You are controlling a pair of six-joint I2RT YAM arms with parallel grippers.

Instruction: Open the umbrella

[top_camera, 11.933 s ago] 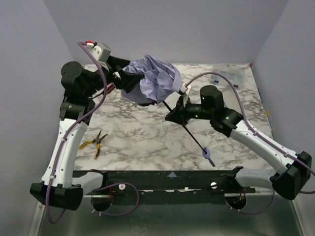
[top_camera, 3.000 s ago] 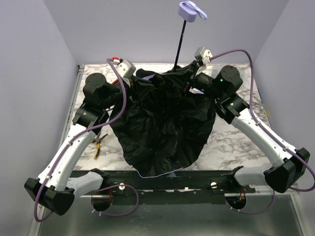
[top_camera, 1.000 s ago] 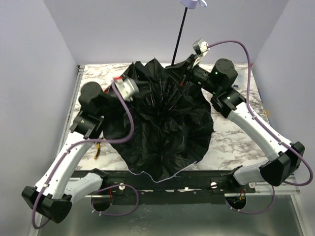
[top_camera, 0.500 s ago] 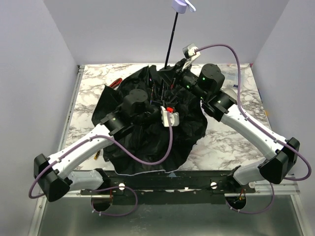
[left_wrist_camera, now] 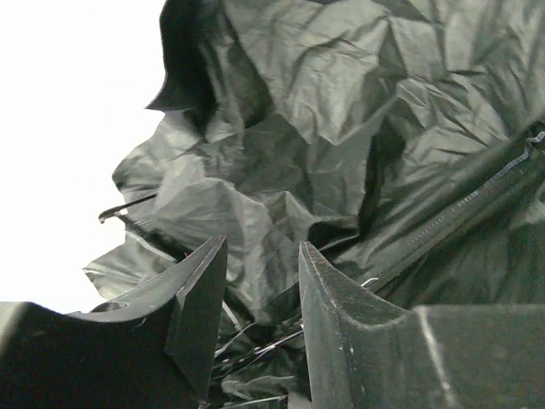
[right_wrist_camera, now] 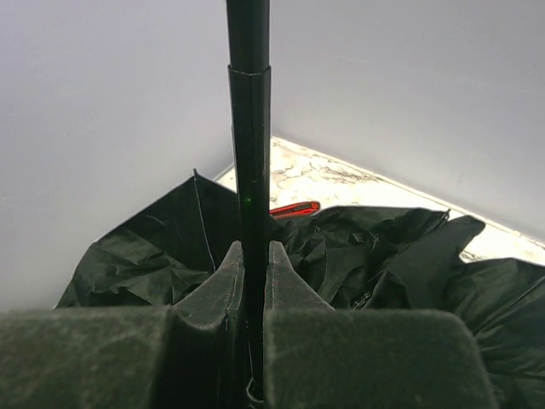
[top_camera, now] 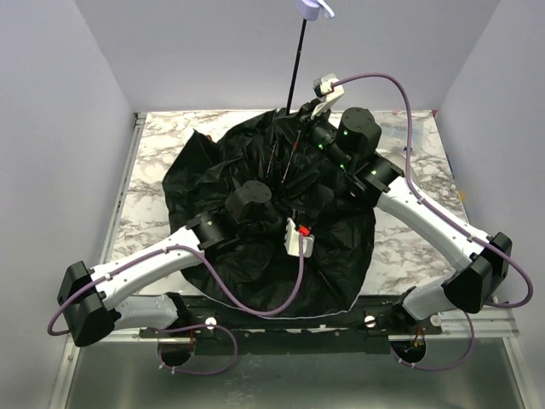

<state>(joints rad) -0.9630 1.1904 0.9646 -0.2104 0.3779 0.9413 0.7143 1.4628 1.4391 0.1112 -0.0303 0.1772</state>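
The umbrella lies with its black lining (top_camera: pixel 255 170) facing up, spread in crumpled folds over the middle of the table. Its thin black shaft (top_camera: pixel 295 64) rises at the back to the small lavender handle (top_camera: pixel 313 8). My right gripper (top_camera: pixel 298 117) is shut on that shaft just above the canopy. In the right wrist view the shaft (right_wrist_camera: pixel 249 128) stands upright between the closed fingers of the right gripper (right_wrist_camera: pixel 255 247). My left arm reaches over the canopy's centre, its wrist camera (top_camera: pixel 298 240) above the fabric. My left gripper (left_wrist_camera: pixel 262 243) is open, with lining (left_wrist_camera: pixel 281 153) and thin ribs beyond the gap.
The marble table (top_camera: pixel 409 247) shows at the right and far left of the canopy. A red-handled cutter (right_wrist_camera: pixel 294 208) lies on the marble behind the fabric. Plain walls close in the back and both sides.
My left arm has swung from the canopy's left edge to its centre and then toward the front. The canopy has spread wider and the shaft has leaned slightly left.
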